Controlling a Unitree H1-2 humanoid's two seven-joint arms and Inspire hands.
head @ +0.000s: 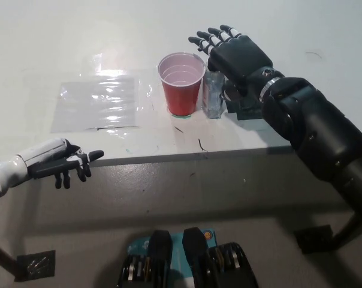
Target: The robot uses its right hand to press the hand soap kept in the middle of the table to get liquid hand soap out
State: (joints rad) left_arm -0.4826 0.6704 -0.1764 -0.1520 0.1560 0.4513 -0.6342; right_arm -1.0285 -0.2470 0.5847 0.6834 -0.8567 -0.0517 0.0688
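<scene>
Table [61, 48], white, holds red cup [181, 84] beside soap bottle [214, 96].

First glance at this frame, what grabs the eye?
The red cup at mid-table, with a pale inner wall, stands out first. The black right hand hovers open just right of it, over a clear soap bottle that stands beside the cup. A clear plastic sheet lies to the cup's left, and the white left hand rests mostly closed below the table edge at lower left.

Bright overhead light, glare on plastic sheet [97, 102], soft focus
</scene>
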